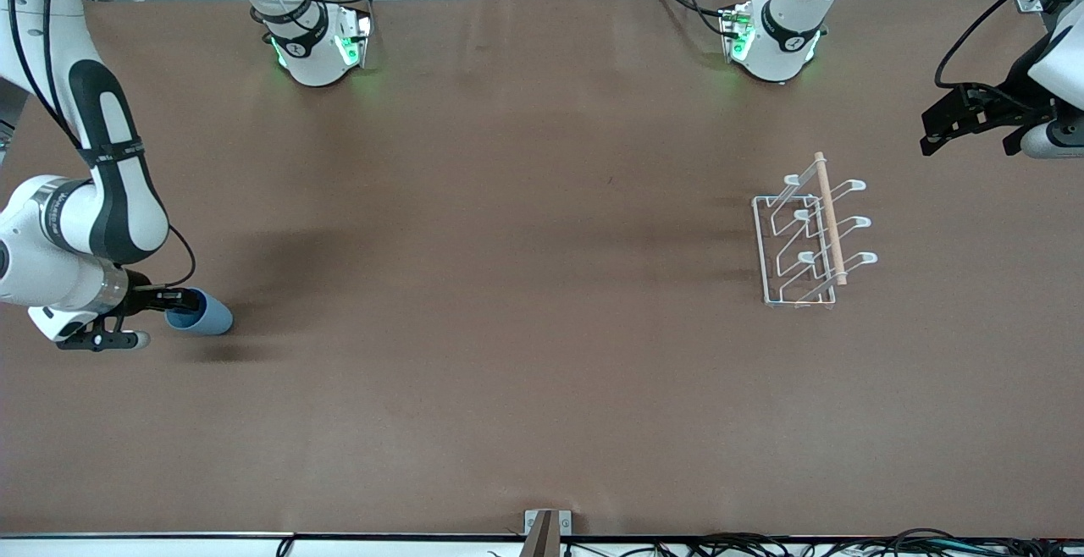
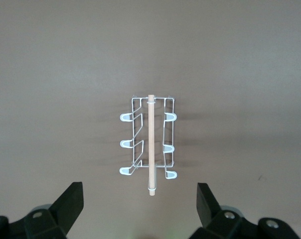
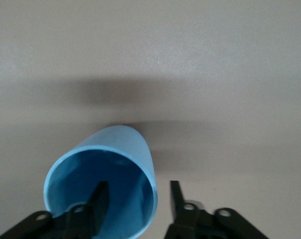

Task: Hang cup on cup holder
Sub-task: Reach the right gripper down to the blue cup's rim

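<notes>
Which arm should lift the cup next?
Right. The right hand straddles the rim of the cup, one finger inside and one outside, with the cup standing upright. The left hand waits open above the cup holder, away from the cup.

No legible text or labels

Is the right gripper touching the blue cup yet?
Cannot tell. In the right wrist view the right gripper straddles the cup wall, one finger inside the mouth, one outside, but neither contact nor a gap shows plainly.
</notes>
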### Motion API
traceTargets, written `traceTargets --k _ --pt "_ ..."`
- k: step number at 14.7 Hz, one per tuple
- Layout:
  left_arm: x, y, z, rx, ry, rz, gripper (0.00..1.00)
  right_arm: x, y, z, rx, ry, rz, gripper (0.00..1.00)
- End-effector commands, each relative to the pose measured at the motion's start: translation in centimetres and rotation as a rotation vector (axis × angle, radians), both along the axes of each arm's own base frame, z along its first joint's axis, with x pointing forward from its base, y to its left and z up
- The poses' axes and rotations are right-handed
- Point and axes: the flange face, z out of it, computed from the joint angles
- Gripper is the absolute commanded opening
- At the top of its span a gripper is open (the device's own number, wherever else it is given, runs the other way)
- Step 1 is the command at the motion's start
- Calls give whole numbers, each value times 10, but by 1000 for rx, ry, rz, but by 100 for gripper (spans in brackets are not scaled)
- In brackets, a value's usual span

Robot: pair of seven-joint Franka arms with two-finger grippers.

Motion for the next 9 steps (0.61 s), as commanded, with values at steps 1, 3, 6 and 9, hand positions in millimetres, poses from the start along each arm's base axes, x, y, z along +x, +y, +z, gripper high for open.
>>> traceTargets --k 1,3,6,9 --pt "2 1 4 -12 -3 -17 100 -1 -4 -11 16 -13 2 21" --pt "2 0 4 -12 -5 -18 100 -1 -2 -11 18 -7 4 0" --pt "2 0 4 -12 -5 -18 100 0 2 -5 18 -10 6 0" --pt "2 -3 4 -14 -5 -24 100 0 13 26 29 5 18 0"
